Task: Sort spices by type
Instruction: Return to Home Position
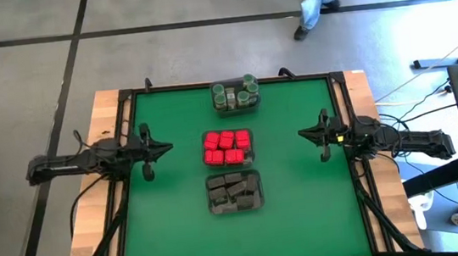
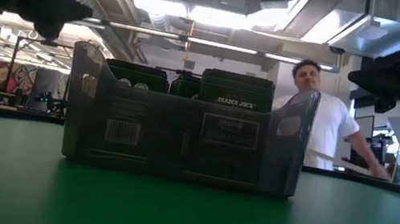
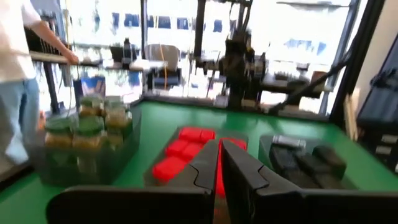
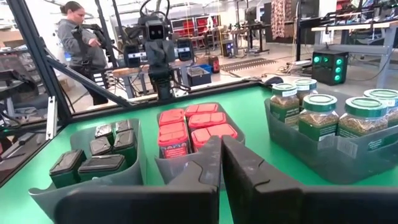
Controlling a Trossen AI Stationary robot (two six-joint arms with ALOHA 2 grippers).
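Left tool and right tool both pinched together, empty, facing each other. Red boxes lie midway between them; green jars and black blocks sit either side of that line. Risk: a low swing home clips the boxes

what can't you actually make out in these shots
- Low view: the clear plastic tray holding dark grey blocks hides the trays behind it.
- High view: the small round green-lidded jars and bright red boxes are too small to read labels.
- Left wrist view: blurred; the shut left end effector covers some red boxes.
- Right wrist view: the shut right end effector covers one too.
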